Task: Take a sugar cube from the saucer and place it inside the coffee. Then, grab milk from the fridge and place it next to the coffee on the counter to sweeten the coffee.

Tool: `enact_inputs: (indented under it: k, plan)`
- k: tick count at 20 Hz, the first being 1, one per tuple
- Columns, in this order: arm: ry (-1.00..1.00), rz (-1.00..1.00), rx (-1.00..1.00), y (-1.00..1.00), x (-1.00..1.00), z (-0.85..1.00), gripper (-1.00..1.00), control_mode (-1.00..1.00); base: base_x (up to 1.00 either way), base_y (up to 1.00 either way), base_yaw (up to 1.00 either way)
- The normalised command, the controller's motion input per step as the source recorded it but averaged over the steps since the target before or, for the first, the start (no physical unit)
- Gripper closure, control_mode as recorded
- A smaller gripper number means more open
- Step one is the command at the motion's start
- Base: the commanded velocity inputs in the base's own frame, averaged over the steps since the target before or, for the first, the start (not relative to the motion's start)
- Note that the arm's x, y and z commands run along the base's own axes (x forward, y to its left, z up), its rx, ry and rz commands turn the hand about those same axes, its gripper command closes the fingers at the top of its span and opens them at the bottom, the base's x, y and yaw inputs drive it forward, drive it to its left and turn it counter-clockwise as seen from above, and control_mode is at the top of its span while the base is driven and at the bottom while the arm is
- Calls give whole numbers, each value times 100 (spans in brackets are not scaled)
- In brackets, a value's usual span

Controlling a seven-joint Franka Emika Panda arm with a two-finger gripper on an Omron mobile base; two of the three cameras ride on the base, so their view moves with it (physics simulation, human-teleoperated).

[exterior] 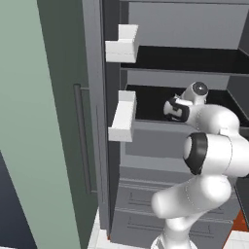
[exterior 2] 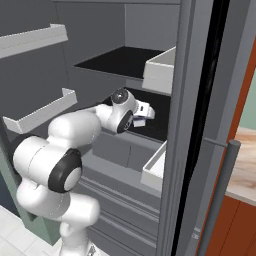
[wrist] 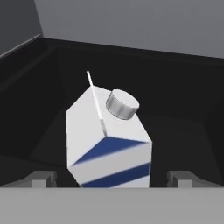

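1. At the far left of the left base view, the open left door of the fridge (exterior: pixel 92 97) stands edge-on, with a long vertical bar handle (exterior: pixel 81 138) on its outer face and two white door bins (exterior: pixel 122 116) on its inner side.
2. Right of the door, the fridge interior shows grey walls, dark shelves and grey drawers (exterior: pixel 146 214) low down.
3. The white arm (exterior: pixel 209 155) rises from the lower right of that view and reaches into the middle shelf level.
4. In the right base view, the arm's wrist points into the same dark shelf (exterior 2: pixel 155 117), between the left door's bins and the right door's white bins (exterior 2: pixel 160 70).
5. In the hand view, the milk (wrist: pixel 107 140) stands on the dark shelf, a white carton with blue bands and a grey round cap (wrist: pixel 122 104) on its sloped top.
6. The gripper (wrist: pixel 111 178) is released, its jaws spread wide; one fingertip (wrist: pixel 41 178) shows left of the carton's base and the other to its right, the carton between them and neither visibly touching it.
7. At the right edge of the right base view, a strip of the counter (exterior 2: pixel 245 165) shows over reddish-brown cabinets.
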Motion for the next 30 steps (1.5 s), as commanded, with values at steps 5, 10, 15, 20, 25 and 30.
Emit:
enact_inputs:
  k: [5,10,15,20,25,30]
  plan:
    - [0,0,0,-8,17,-8,-100,-100,0,0,0]
    - [0,0,0,-4,16,-5,-100,-100,0,0,0]
    - [0,0,0,0,22,-6,100,-100,0,0,0]
    - [0,0,0,0,7,-1,100,-100,0,0,0]
    - [0,0,0,0,-26,0,100,-100,0,0,0]
    - [-4,-3,0,3,-100,26,100,-100,0,0,0]
